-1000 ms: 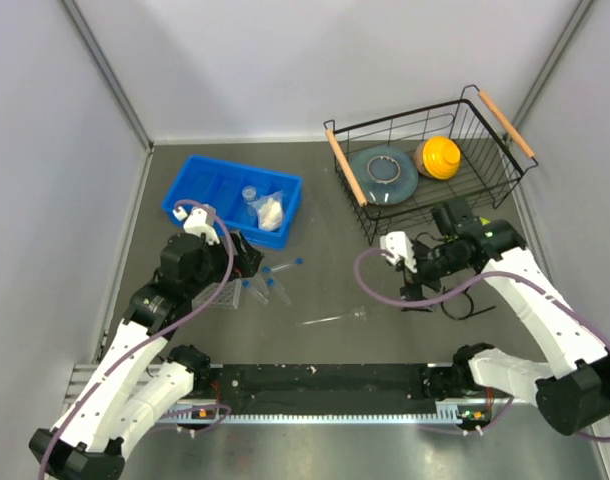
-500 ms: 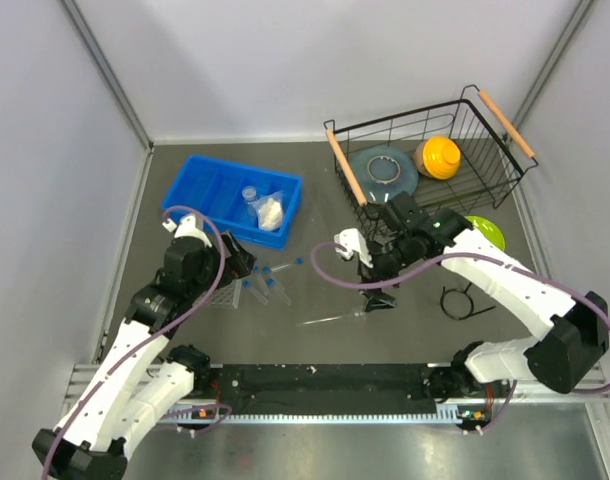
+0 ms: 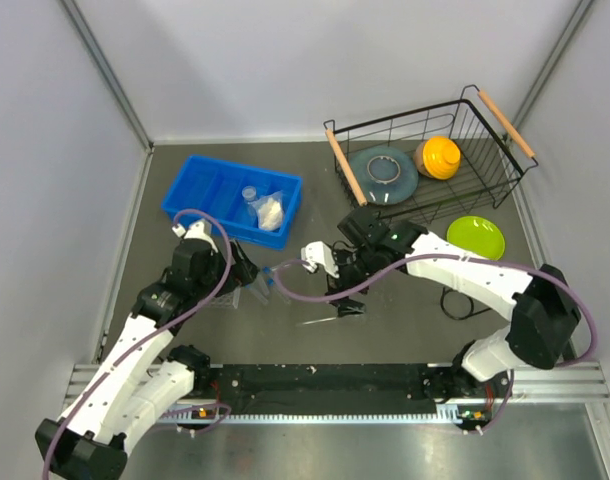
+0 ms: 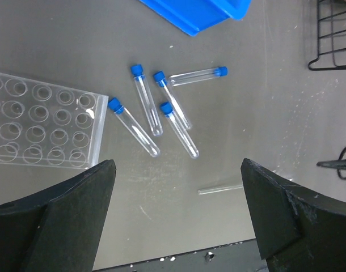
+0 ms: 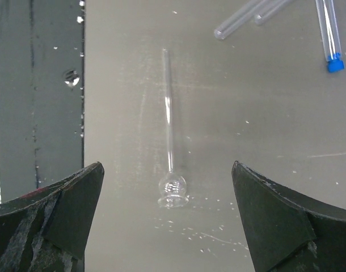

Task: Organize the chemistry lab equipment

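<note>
Several blue-capped test tubes (image 4: 146, 107) lie loose on the table right of the clear tube rack (image 4: 42, 127); they also show in the top view (image 3: 275, 283). The thin glass rod (image 5: 169, 107), with a small bulb at its right end, lies flat. My right gripper (image 5: 167, 170) is open and empty, hovering over the rod with the bulb between its fingers (image 5: 54, 209). My left gripper (image 4: 177, 181) is open and empty above the tubes. The black wire ring stand (image 3: 463, 300) lies at the right. The small clear cup (image 3: 250, 194) and white packet (image 3: 270, 212) sit in the blue bin (image 3: 200, 190).
The black wire basket (image 3: 485, 150) at the back right holds a grey dish (image 3: 383, 168) and an orange dish (image 3: 438, 157). A green dish (image 3: 475, 237) lies in front of it. The black rail (image 3: 315, 378) runs along the near edge.
My right arm has swung left from beside the ring stand to above the glass rod, uncovering the green dish. My left arm has shifted slightly, still open over the tubes.
</note>
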